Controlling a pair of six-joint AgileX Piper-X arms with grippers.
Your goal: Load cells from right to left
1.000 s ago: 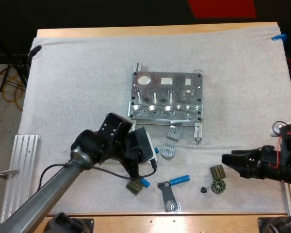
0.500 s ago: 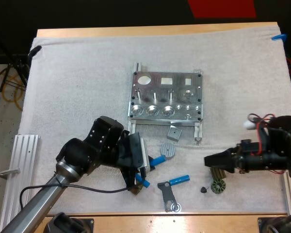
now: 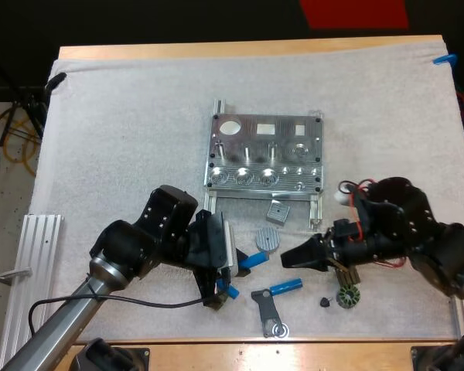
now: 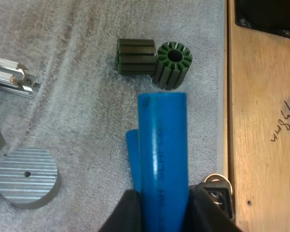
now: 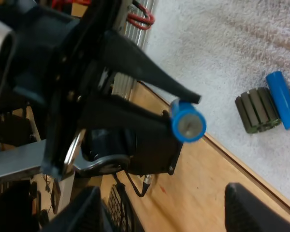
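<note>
Handover looks intended: left gripper [image 3: 232,265] clamps a blue cell [image 4: 163,145] end-out toward the right gripper [image 3: 290,260], which gapes wide just beside it.

My high camera looks forward and down over the whole worktop [image 3: 240,49] from behind both arms. The wrist cameras ride close (facing one another), sharing the blue cylinder [image 4: 163,140] in my left end effector [image 4: 163,212].
</note>
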